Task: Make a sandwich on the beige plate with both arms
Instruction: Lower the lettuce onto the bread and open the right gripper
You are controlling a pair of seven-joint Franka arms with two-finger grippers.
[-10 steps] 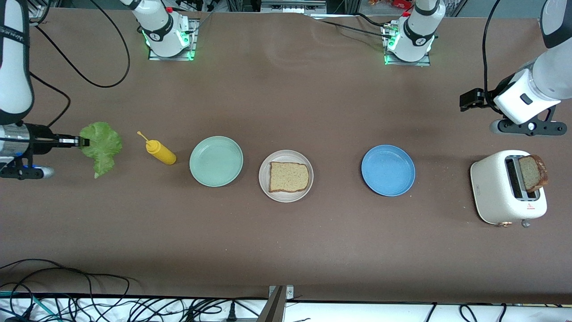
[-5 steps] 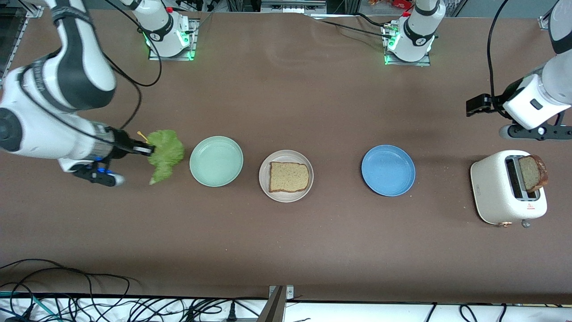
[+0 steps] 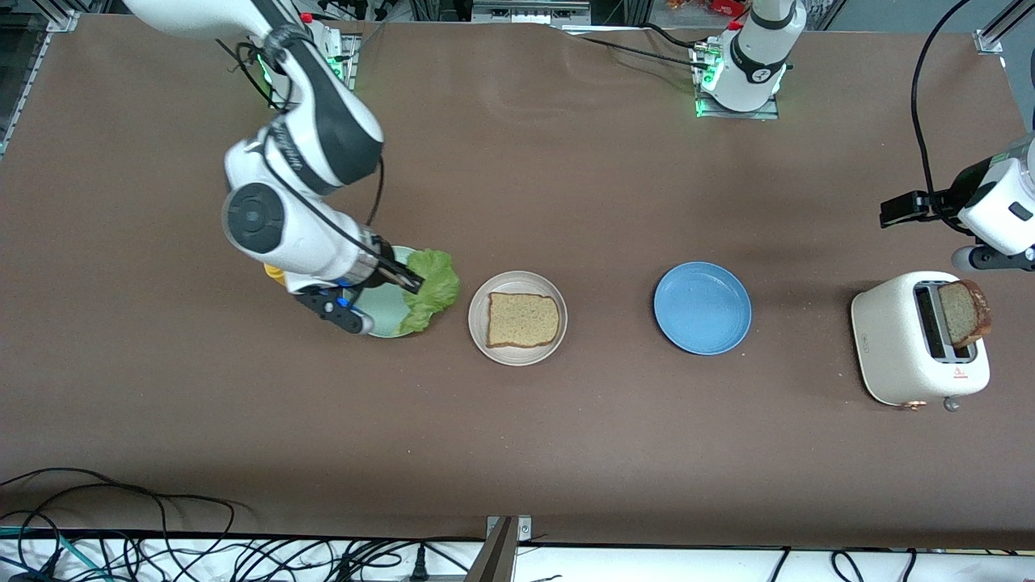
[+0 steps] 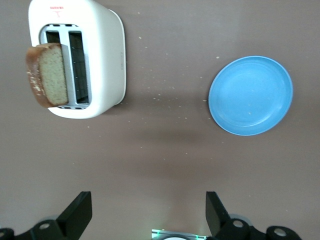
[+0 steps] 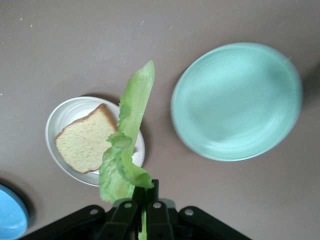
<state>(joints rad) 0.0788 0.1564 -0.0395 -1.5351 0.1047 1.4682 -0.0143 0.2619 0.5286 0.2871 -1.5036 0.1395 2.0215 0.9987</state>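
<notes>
Green, limp lettuce leaf droops from the right gripper, pinched at one edge over the mint plate, near the bread slice on the beige plate; light, floppy, tear-prone; left gripper gapes idle above the toaster.

The front view looks down from high on the whole surface. Both wrist views look straight down from closer; the blue plate appears in all three, at 3 o'clock of the beige plate in the front view.
</notes>
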